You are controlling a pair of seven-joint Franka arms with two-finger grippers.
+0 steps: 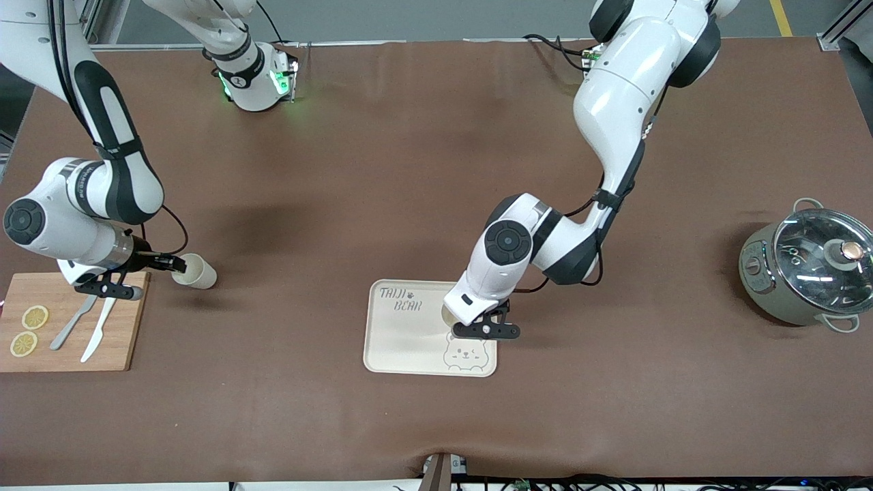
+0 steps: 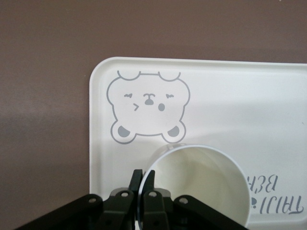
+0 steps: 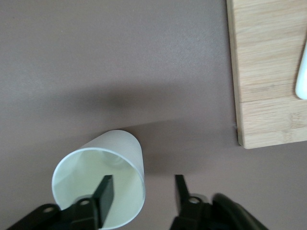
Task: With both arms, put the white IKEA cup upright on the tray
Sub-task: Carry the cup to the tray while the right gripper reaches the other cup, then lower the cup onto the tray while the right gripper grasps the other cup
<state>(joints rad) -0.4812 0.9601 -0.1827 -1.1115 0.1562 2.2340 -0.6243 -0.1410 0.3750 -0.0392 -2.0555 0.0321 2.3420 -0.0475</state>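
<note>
A white cup [image 2: 201, 184] stands upright on the cream tray [image 2: 230, 96], beside the bear drawing. My left gripper [image 2: 143, 179] is shut on this cup's rim, one finger inside and one outside. In the front view the left hand hides most of this cup [image 1: 448, 316]; the left gripper [image 1: 485, 332] is over the tray [image 1: 402, 341]. A second white cup [image 1: 196, 273] lies on its side on the brown table beside the wooden board. My right gripper [image 3: 142, 189] is open, with one finger in that cup's [image 3: 122, 143] mouth and the other outside its wall.
A wooden cutting board [image 1: 75, 327] with lemon slices [image 1: 34, 317] and two knives lies at the right arm's end. A grey pot with a glass lid [image 1: 808, 269] stands at the left arm's end.
</note>
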